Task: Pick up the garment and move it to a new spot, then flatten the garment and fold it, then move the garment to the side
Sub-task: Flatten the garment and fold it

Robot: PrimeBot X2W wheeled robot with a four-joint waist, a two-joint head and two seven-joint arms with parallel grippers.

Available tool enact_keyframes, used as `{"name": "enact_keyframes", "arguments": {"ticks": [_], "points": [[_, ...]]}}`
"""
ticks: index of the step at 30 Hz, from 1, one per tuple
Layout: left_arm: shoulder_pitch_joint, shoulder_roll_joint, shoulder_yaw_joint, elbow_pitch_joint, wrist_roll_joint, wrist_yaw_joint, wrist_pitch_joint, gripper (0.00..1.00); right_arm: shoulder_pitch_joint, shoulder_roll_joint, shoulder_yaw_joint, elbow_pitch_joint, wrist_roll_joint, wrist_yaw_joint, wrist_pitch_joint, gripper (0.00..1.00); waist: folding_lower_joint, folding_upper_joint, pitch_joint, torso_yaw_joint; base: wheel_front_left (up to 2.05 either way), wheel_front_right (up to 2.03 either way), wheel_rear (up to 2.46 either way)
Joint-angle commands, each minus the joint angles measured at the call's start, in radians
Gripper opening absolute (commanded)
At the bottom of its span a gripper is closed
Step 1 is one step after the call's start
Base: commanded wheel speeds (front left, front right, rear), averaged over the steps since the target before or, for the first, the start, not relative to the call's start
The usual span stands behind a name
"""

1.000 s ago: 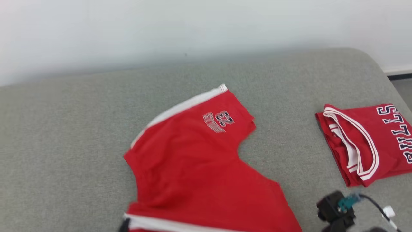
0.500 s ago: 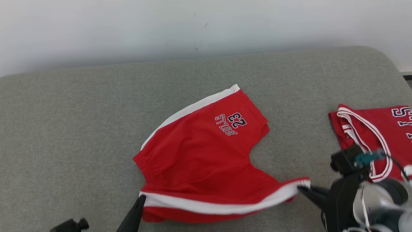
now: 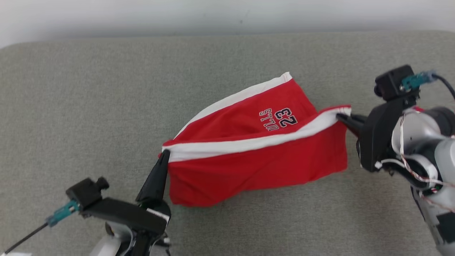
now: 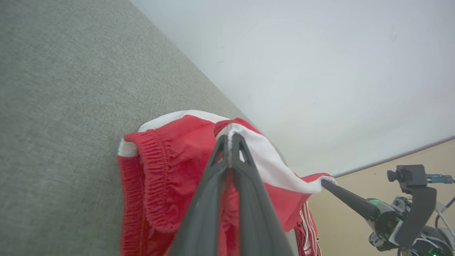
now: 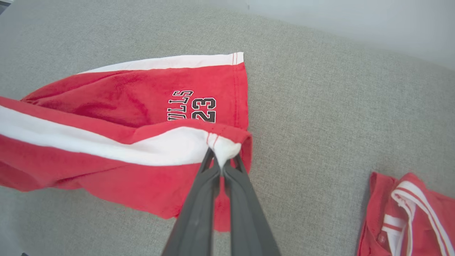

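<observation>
Arm hardware, both sides alike
Left gripper (image 3: pixel 165 153) and right gripper (image 3: pixel 340 116): long dark grey tapered fingers (image 4: pixel 209 199), triangular cut-outs near tips. Each wrist: black camera block (image 3: pixel 390 83) on black bracket (image 3: pixel 376 135), teal connector (image 3: pixel 414 81), black cable (image 3: pixel 447 85). Right forearm (image 3: pixel 423 131) pale grey, thin red-and-white wires (image 3: pixel 419 170) exposed.

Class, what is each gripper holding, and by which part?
Red shorts with white side stripes: left gripper pinches the stripe's waistband end, right gripper its hem end.

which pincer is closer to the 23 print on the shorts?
Right. The right pincer pinches one end of the white stripe, just beside the 23 print; the left pincer holds the opposite end, across the shorts.
</observation>
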Motion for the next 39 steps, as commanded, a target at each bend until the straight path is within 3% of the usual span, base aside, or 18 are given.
{"name": "enact_keyframes", "arguments": {"ticks": [1,8,16,17,19,20,21,22,28,32,34,39], "points": [[-0.044,-0.017,0.0,0.018,0.013,0.01,-0.003,0.0,-0.054,0.001,0.01,0.045,-0.014,-0.002,-0.028,0.0,-0.0002,-0.0001,0.062,0.049,0.0,0.0,0.0],[-0.16,-0.091,0.028,0.091,0.037,0.046,-0.048,0.0,-0.219,0.023,0.024,0.212,-0.064,-0.002,-0.111,0.0,-0.0002,-0.0001,0.141,0.094,0.0,0.0,0.0],[-0.227,-0.138,0.049,0.161,0.064,0.051,-0.075,0.0,-0.321,0.043,0.06,0.332,-0.096,-0.002,-0.182,0.0,-0.0002,-0.0001,0.194,0.125,0.0,0.0,0.0],[-0.234,-0.143,0.054,0.169,0.065,0.048,-0.078,0.05,-0.332,0.046,0.065,0.349,-0.098,-0.002,-0.19,0.0,-0.0002,-0.0001,0.198,0.127,0.0,0.0,0.0],[-0.242,-0.153,0.061,0.182,0.073,0.041,-0.083,0.5,-0.35,0.05,0.075,0.376,-0.101,-0.002,-0.212,0.0,-0.0002,-0.0001,0.203,0.129,0.0,0.0,0.0],[-0.244,-0.157,0.062,0.188,0.075,0.037,-0.086,1.0,-0.361,0.053,0.077,0.389,-0.106,-0.002,-0.228,0.02,-0.0002,-0.0001,0.204,0.13,0.0,0.0,0.0],[-0.246,-0.161,0.066,0.195,0.08,0.035,-0.088,1.0,-0.366,0.056,0.081,0.4,-0.108,-0.002,-0.24,0.35,-0.0002,-0.0001,0.205,0.13,0.0,0.0,0.0],[-0.25,-0.164,0.07,0.199,0.084,0.028,-0.088,1.0,-0.373,0.059,0.085,0.414,-0.114,-0.002,-0.252,1.0,-0.0002,-0.0001,0.205,0.13,0.0,0.0,0.0],[-0.247,-0.173,0.081,0.217,0.13,-0.003,-0.097,1.0,-0.397,0.08,0.09,0.47,-0.109,-0.002,-0.351,1.0,-0.0002,-0.0001,0.183,0.125,0.0,0.0,0.0],[-0.212,-0.146,0.101,0.215,0.24,-0.004,-0.099,1.0,-0.382,0.074,0.092,0.493,-0.08,-0.002,-0.378,1.0,-0.0002,-0.0001,0.145,0.121,0.0,0.0,0.0],[-0.163,-0.155,0.188,0.175,0.372,0.006,-0.099,1.0,-0.357,0.056,0.092,0.508,-0.065,-0.002,-0.374,1.0,-0.0002,-0.0001,0.112,0.12,0.0,0.0,0.0],[-0.034,-0.176,0.298,0.103,0.65,0.006,-0.099,1.0,-0.302,0.043,0.065,0.533,-0.039,-0.002,-0.373,1.0,-0.0002,-0.0001,0.062,0.122,0.0,0.0,0.0]]}}
